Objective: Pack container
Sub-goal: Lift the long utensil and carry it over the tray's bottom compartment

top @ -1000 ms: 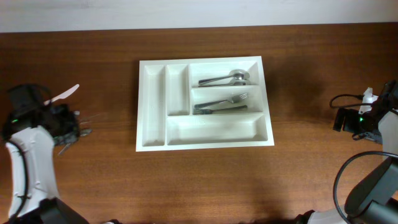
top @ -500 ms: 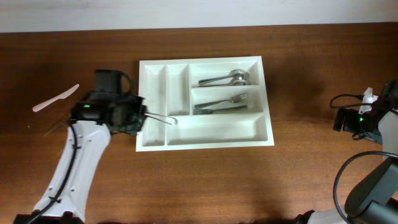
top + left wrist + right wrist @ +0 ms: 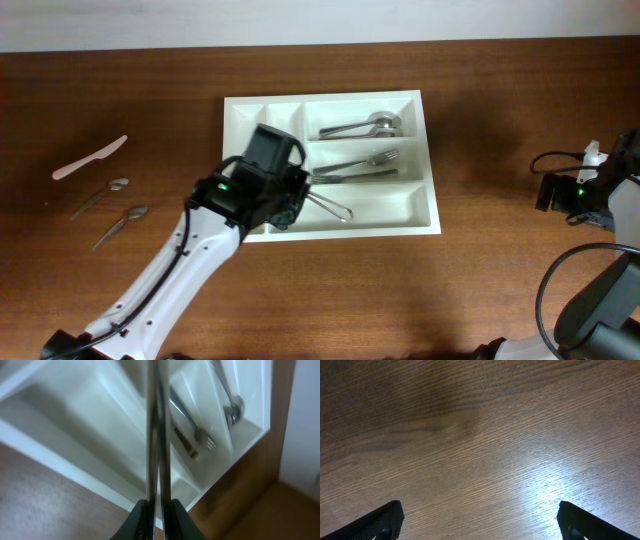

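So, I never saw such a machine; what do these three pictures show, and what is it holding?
This is a robot with two arms at a brown wooden table. One picture is taken from above; the other two come from cameras on the wrists. The left arm reaches over the large white plastic cutlery tray, and the left fingers are shut on a shiny metal cutlery piece over its long bottom compartment. Metal spoons and metal forks lie in two other compartments. A white plastic knife and two loose metal spoons lie on the table, left of the tray. The right fingers are open and empty; their camera sees only wood.
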